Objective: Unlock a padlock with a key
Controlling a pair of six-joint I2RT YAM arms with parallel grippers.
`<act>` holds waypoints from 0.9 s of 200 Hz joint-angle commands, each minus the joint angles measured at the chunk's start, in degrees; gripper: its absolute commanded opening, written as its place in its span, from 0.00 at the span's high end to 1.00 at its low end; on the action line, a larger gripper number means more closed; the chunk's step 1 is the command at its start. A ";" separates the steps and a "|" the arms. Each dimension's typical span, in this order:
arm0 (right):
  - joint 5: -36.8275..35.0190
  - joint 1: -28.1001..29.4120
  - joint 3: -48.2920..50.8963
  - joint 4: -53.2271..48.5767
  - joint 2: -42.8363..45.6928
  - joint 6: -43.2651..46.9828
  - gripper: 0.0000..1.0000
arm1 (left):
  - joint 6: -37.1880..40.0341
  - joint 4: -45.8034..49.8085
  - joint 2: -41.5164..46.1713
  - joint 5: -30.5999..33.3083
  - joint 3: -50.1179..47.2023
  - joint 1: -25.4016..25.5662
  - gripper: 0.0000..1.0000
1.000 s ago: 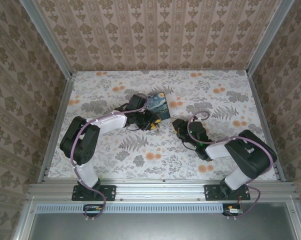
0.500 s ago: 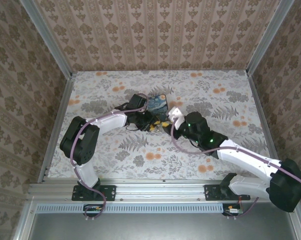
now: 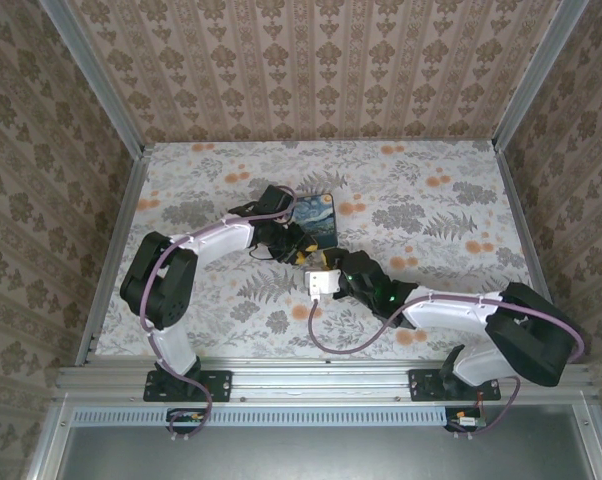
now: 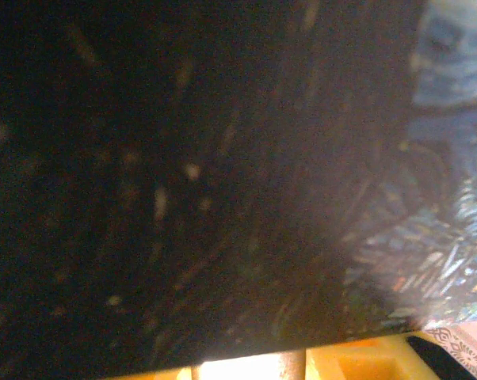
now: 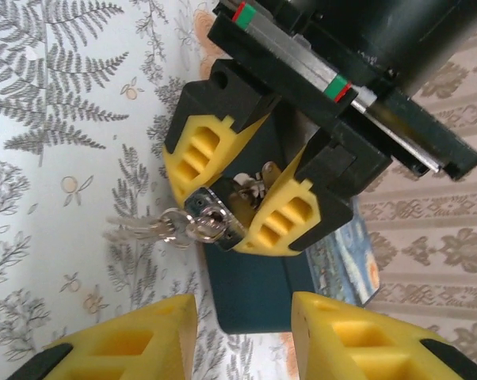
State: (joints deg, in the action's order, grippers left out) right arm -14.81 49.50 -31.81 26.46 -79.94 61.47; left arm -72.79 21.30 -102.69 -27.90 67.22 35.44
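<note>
We note the left claw [image 5: 223,212] clamped on the padlock [image 5: 205,214], over the surface [image 5: 64,119], before the blue box [image 5: 254,301]. The key [image 5: 147,230] juts sideways from it. The right claw [image 5: 242,332] stands apart, empty. We judge the key light, stiff and slick: pinch its flat bow.

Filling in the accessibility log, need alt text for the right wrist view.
The left gripper clamps a small silver padlock between its yellow fingers, with a bunch of keys sticking out to the padlock's left over the floral tablecloth. The right gripper, yellow fingers apart and empty at the bottom edge, faces the padlock, with a dark blue box beyond.
</note>
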 commanded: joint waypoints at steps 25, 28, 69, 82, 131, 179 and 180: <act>0.52 0.79 -3.02 0.40 -3.88 4.32 0.61 | 0.29 1.56 -0.51 -2.52 1.09 -0.89 1.00; 0.93 0.77 -3.26 0.08 -3.90 4.11 0.61 | 0.17 1.55 -0.49 -2.59 1.08 -0.90 1.00; 3.43 0.60 -5.86 -1.41 -6.08 0.88 0.62 | -0.36 1.10 0.10 -2.77 0.56 -0.91 1.00; 3.90 0.62 -6.63 -1.69 -7.39 0.94 0.62 | -0.59 0.86 0.28 -2.85 0.37 -0.91 1.00; 6.25 -0.31 -8.34 -5.06 -7.97 0.31 0.62 | -0.59 0.71 -0.15 -3.12 0.63 -1.07 1.00; 6.43 -1.31 -8.90 -4.94 -9.40 1.69 0.62 | -0.66 0.78 -0.21 -3.20 1.10 -1.08 1.00; 6.44 -1.32 -8.89 -4.93 -9.47 1.70 0.62 | -0.67 0.77 -0.22 -3.21 1.13 -1.08 1.00</act>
State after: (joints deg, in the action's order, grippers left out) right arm -9.85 48.53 -38.87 22.44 -88.03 62.85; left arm -72.40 21.43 -102.69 -28.80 67.26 34.76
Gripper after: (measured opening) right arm 0.379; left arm 0.285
